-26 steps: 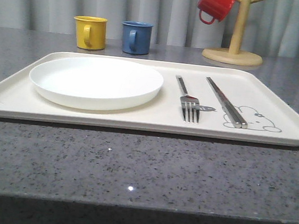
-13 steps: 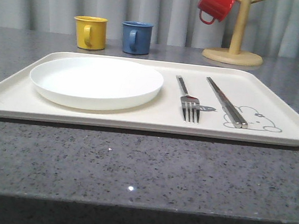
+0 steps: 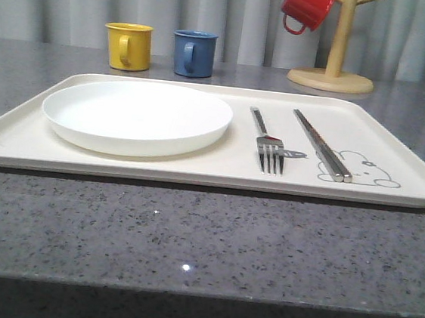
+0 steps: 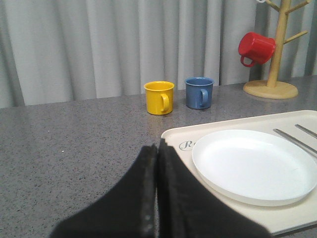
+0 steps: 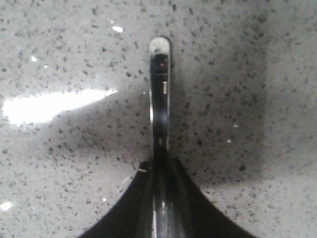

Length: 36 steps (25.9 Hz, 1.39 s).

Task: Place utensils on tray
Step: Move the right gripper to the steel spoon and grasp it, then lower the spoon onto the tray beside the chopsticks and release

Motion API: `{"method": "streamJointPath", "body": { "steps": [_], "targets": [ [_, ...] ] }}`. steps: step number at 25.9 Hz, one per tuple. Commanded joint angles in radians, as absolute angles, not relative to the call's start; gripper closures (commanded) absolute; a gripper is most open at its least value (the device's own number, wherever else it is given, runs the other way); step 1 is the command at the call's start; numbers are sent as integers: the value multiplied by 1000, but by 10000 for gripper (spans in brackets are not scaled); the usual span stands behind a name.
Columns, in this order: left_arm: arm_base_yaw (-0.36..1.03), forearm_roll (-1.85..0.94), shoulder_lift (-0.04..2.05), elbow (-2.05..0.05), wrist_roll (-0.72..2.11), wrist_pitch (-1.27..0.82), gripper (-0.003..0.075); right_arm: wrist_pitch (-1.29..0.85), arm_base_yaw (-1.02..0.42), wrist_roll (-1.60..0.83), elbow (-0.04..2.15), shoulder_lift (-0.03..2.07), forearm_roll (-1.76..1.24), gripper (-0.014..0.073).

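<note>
The cream tray lies across the grey counter. On it are the round white plate at the left, the steel fork and the flat chopsticks at the right, beside the rabbit drawing. My left gripper is shut and holds nothing; it hovers off to the left of the tray's near side. My right gripper is shut on a steel spoon handle that points away over bare speckled counter. The spoon's bowl is out of view.
A yellow mug and a blue mug stand behind the tray. A red mug hangs on a wooden mug tree at the back right. A grey curtain closes the back. Bare counter lies in front of the tray.
</note>
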<state>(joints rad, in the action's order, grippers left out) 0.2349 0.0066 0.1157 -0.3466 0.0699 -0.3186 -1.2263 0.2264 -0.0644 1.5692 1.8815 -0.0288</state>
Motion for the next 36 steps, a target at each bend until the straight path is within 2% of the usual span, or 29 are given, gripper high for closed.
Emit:
{"method": "streamJointPath", "body": {
  "steps": [1,11,24,36],
  "targets": [
    [232,0,126,-373,61,-237,738,-1262,234,-74,1597,1822,-26,622],
    [232,0,126,-373,61,-237,738,-1334,165,30,1598,1632,-50,622],
    [232,0,126,-373,61,-237,738,-1234,-185,140,1598,1691,-161,620],
    [232,0,126,-373,61,-237,738,-1091,-195,231,1602,1782,-189,619]
  ]
}}
